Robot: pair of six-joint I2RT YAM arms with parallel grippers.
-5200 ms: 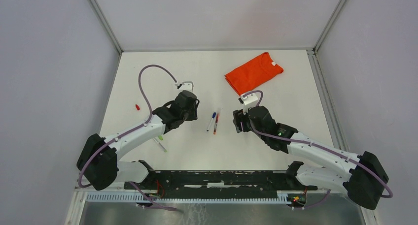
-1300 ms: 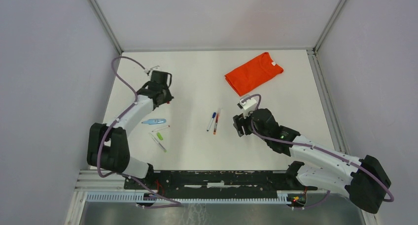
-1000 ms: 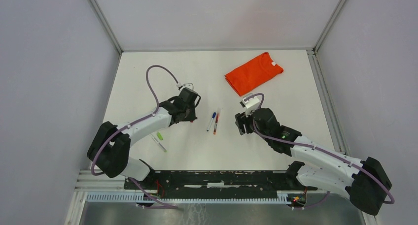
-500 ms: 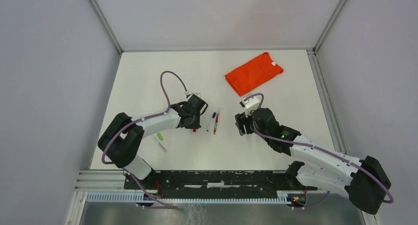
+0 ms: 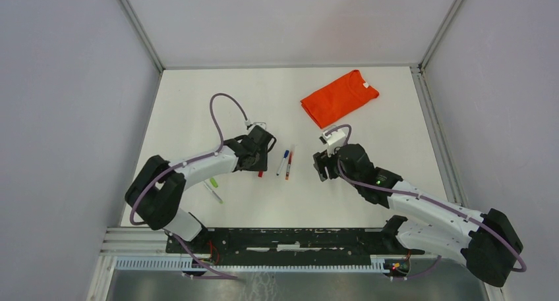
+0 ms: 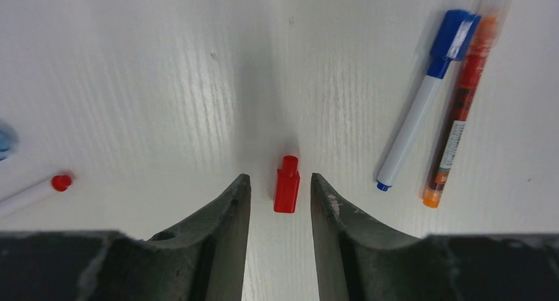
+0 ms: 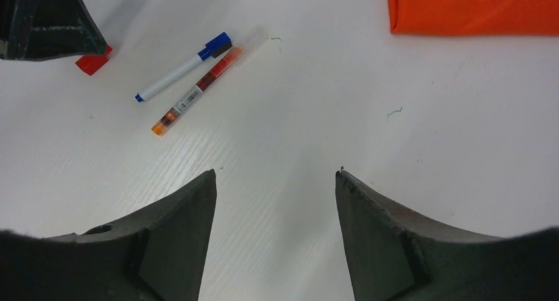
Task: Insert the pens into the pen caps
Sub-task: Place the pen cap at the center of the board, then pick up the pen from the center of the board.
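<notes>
White table (image 5: 198, 103); red-ended pen (image 6: 33, 192), left-wrist view only

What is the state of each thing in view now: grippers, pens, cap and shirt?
Red cap: lying loose, ungripped.
Left gripper: open, astride the red cap.
Blue pen: lying flat, capped.
Orange pen: lying flat beside the blue pen.
Right gripper: open, empty.
Orange shirt: folded.

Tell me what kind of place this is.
Likely a robotics lab test cell: a white table boxed in by plain grey walls, a left arm and right arm bolted at its near edge, and staged props, like the blue pen and red cap.
</notes>
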